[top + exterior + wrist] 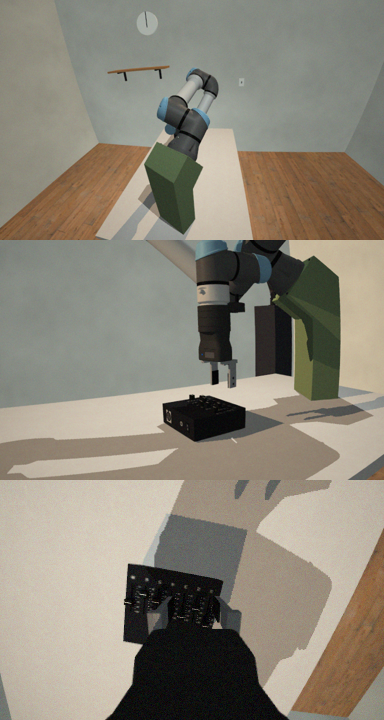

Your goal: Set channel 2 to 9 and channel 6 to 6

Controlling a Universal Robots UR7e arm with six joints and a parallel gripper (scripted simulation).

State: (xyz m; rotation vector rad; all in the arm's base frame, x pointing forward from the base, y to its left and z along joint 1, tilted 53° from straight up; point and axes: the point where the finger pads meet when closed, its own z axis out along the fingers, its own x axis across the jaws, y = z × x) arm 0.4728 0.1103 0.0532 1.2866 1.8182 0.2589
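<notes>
Bright, even light; hard-edged shadows of arm and desk across the table (pixel 84 415); wrist view soft, low-detail.

Lighting desk (pixel 203 416): black. Table (pixel 84 409): off-white. Arm pedestal (pixel 317 324), right of frame: olive green. Arm (pixel 195 84): grey, with light-blue joint caps.

The lighting desk (pixel 208 417) — a low black box — stands flat on the table, its row of faders (pixel 172 603) on top (cap levels too small to read).
</notes>
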